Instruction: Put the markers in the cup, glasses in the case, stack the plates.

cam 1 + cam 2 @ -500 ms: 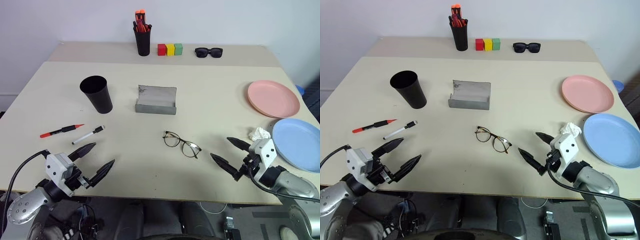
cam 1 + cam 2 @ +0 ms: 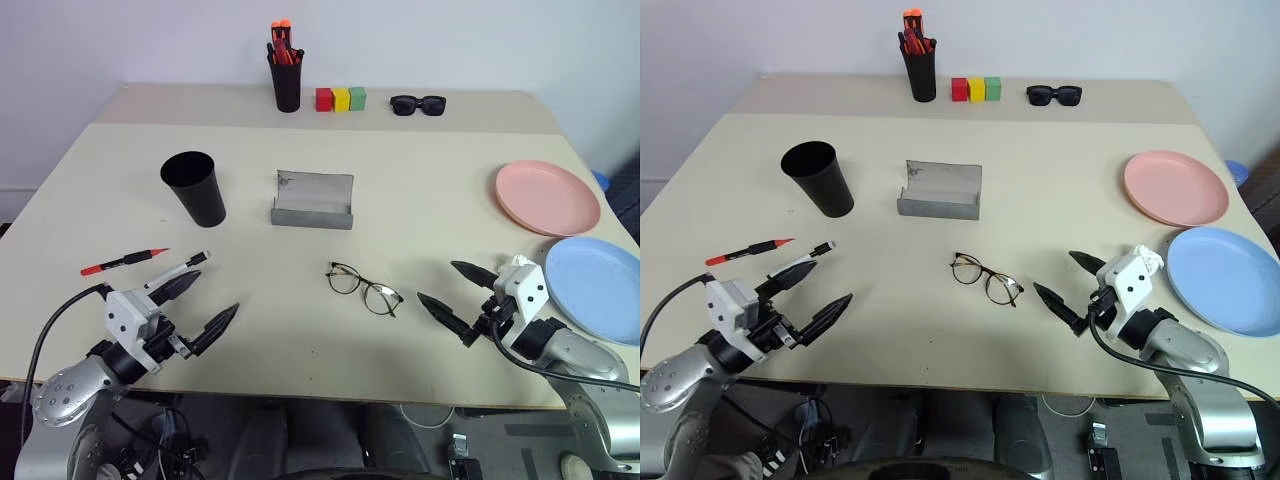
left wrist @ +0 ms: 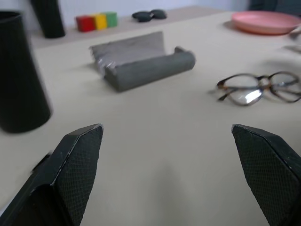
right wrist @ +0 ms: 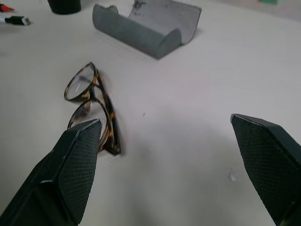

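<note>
A red marker (image 2: 124,262) and a white marker (image 2: 822,247) lie at the table's near left. My left gripper (image 2: 217,290) stands open just in front of them, one finger overlapping the white marker's body. The black cup (image 2: 195,187) stands upright behind them. In the middle the grey case (image 2: 312,200) lies open, with the thin-rimmed glasses (image 2: 364,288) folded on the table in front of it. My right gripper (image 2: 436,280) is open, to the right of the glasses and apart from them. The pink plate (image 2: 547,197) and the blue plate (image 2: 597,288) lie side by side at the right edge.
A black pen holder (image 2: 285,75) with red-orange markers, three coloured blocks (image 2: 340,98) and dark sunglasses (image 2: 417,104) line the far edge. A crumpled white scrap (image 2: 1145,258) lies beside the blue plate, just behind my right hand.
Both grippers have moved farther in over the table. The left one is now closer to the white marker; the right one has shifted slightly toward the glasses. Nothing on the table moved.
</note>
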Robot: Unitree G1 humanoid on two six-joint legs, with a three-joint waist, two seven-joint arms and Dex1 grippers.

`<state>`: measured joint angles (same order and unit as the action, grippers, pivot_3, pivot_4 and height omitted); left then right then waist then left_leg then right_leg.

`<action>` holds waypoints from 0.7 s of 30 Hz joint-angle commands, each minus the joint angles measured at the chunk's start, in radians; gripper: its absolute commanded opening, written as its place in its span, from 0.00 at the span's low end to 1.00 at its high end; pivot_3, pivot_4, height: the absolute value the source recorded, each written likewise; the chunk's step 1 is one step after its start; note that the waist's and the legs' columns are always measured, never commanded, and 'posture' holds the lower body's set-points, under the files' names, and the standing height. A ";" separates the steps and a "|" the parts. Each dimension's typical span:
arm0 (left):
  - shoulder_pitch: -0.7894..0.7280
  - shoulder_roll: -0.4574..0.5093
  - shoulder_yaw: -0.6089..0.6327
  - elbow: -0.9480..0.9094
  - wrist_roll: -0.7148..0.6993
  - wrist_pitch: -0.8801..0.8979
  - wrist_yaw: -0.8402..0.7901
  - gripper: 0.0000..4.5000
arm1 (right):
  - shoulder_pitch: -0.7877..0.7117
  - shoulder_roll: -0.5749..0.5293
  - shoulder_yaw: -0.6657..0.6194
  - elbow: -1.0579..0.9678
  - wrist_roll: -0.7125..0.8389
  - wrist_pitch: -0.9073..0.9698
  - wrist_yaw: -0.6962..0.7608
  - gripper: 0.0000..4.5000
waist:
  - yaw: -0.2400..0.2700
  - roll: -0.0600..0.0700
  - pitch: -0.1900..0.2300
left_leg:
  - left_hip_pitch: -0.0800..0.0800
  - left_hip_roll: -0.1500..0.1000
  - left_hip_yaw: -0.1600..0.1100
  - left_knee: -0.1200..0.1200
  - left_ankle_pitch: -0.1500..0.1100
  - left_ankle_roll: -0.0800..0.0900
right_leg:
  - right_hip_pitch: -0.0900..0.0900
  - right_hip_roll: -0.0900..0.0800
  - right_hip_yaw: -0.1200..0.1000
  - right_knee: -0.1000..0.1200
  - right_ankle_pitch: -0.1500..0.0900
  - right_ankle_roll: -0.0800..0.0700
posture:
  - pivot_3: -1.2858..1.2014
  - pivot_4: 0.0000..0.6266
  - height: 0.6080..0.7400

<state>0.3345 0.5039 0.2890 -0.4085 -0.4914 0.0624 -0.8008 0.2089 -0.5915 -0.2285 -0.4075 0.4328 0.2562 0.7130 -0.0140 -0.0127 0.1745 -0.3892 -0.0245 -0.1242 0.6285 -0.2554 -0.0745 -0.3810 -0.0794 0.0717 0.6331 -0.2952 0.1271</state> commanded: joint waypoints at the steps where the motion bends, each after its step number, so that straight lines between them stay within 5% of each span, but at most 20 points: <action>1: 0.004 -0.001 0.010 0.001 -0.003 -0.014 0.002 1.00 | 0.010 0.006 -0.016 -0.020 -0.003 -0.020 -0.007 1.00 | 0.000 0.000 0.000 | 0.000 0.000 0.000 0.000 0.000 0.000 | 0.000 0.000 0.000 0.000 0.000 0.000 | 0.52 0.24 1.00; 16: 0.020 -0.007 0.016 0.102 0.021 -0.120 -0.042 1.00 | -0.042 0.026 0.035 0.038 -0.053 -0.073 -0.010 1.00 | 0.000 0.000 0.000 | 0.000 0.000 0.000 0.000 0.000 0.000 | 0.000 0.000 0.000 0.000 0.000 0.000 | 0.52 0.24 1.00; 21: 0.010 -0.032 0.015 0.038 -0.010 -0.021 0.054 1.00 | -0.088 0.031 0.040 0.086 -0.002 -0.122 0.066 1.00 | 0.000 0.000 0.000 | 0.000 0.000 0.000 0.001 0.000 0.000 | 0.000 0.000 0.000 0.000 0.000 0.000 | 0.52 0.24 1.00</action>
<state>0.3501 0.4730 0.2954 -0.3153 -0.4733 0.0044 -0.7856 0.1427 -0.5632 -0.1841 -0.3154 0.3973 0.1627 0.7451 -0.0144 -0.0126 0.1745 -0.3891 -0.0245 -0.1242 0.6295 -0.2553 -0.0745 -0.3806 -0.0795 0.0718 0.6335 -0.2950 0.1272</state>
